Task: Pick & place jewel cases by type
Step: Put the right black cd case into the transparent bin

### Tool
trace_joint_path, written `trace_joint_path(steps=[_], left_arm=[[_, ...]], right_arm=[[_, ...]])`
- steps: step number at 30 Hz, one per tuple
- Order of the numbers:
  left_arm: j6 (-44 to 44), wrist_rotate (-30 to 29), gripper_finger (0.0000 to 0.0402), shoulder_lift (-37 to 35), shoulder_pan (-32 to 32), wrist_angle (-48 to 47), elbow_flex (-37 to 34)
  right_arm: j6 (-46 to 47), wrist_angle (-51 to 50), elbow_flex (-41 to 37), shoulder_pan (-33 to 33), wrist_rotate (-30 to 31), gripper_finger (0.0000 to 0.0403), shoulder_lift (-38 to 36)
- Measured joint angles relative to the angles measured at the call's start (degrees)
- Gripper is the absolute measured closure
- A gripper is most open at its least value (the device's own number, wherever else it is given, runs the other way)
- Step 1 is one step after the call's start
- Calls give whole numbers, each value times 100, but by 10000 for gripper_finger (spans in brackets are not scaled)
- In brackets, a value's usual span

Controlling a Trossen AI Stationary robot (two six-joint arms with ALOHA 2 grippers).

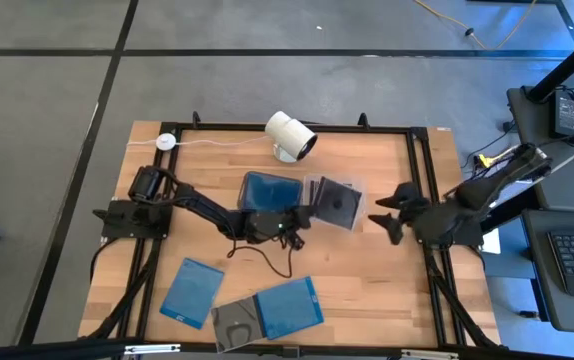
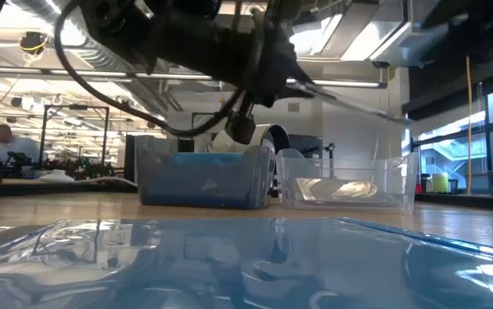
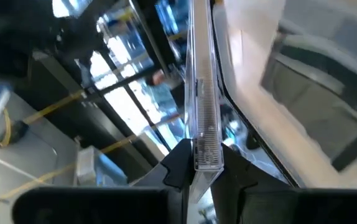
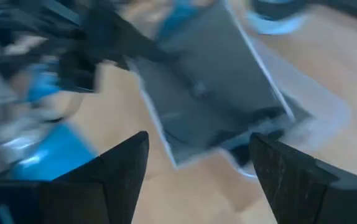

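While my left pincer (image 1: 297, 218) clamps a dark jewel case (image 1: 333, 203) by its edge, the case juts outward over the clear tub (image 1: 345, 187), beside the blue-filled tub (image 1: 267, 189) at the counter's (image 1: 387, 280) middle. My wrist view shows the case (image 3: 204, 93) edge-on between my fingers; the high view shows its flat face. My right pincer (image 1: 391, 216) waits wide open near the right rail. Two blue cases (image 1: 191, 291) (image 1: 289, 305) and a grey one (image 1: 234, 322) lie along the counter's near edge.
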Motion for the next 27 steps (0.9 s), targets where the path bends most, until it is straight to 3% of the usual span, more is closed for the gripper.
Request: trace_joint_path(steps=[7, 15, 20, 27], left_arm=[[565, 671, 363, 0, -416, -1, 0], [1264, 1318, 362, 0, -679, 341, 0], [1540, 1377, 360, 0, -718, 567, 0], [1695, 1374, 360, 0, -730, 553, -2]], right_arm=[[-1991, 1068, 2, -1142, -2330, 122, -772], [-2450, 1225, -11, -2282, -4103, 122, 126], [-2609, 1928, -11, -2654, -4347, 122, 554], [-2748, 2222, -9, -2775, -4355, 122, 609]])
